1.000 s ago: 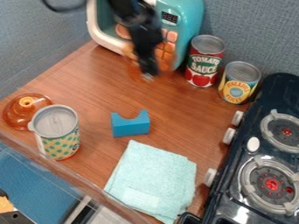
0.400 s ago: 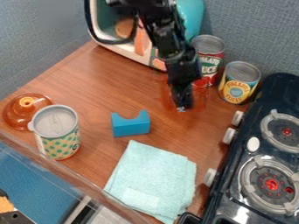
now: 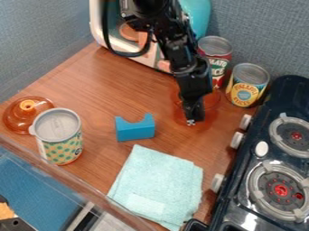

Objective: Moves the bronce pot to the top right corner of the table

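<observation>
Amber, see-through pot (image 3: 212, 103) noted beside the yellow-labelled metal can (image 3: 247, 85). Black two-finger tool (image 3: 191, 121) appears closed on its wall. Both have shifted from the teal toy microwave (image 3: 197, 18) rightward over the brown wood-grain worktop (image 3: 102, 85), nearing the target corner; release remains.

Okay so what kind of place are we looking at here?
Looks like a toy kitchen set up for play or testing: there's a small stove with burners, a toy microwave, and a pineapple can on a wood-look counter.
</observation>
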`<move>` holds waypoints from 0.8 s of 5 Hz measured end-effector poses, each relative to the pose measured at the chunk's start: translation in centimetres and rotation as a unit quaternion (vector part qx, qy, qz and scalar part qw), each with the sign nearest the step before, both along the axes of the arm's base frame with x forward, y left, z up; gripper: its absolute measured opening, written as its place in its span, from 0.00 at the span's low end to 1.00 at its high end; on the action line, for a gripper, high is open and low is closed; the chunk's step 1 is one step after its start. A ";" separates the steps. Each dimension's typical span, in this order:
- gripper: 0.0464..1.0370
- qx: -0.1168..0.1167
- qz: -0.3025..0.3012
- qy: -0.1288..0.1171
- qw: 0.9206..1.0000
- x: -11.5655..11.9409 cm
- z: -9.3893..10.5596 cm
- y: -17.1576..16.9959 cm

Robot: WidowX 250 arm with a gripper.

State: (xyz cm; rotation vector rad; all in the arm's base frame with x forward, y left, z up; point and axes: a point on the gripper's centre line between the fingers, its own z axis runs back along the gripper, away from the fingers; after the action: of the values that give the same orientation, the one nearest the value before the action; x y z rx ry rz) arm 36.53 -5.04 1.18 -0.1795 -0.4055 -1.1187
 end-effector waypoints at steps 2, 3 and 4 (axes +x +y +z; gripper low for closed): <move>0.52 -0.003 0.003 0.034 0.999 -0.6 -0.7 -0.1; 0.83 -0.001 0.002 0.030 1.000 -0.8 -0.5 0.0; 0.97 -0.001 0.003 -0.004 1.000 -0.9 2.0 0.0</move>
State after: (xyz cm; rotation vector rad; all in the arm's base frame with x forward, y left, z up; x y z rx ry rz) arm 35.64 -5.06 3.15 -0.1756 -0.4144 -1.1133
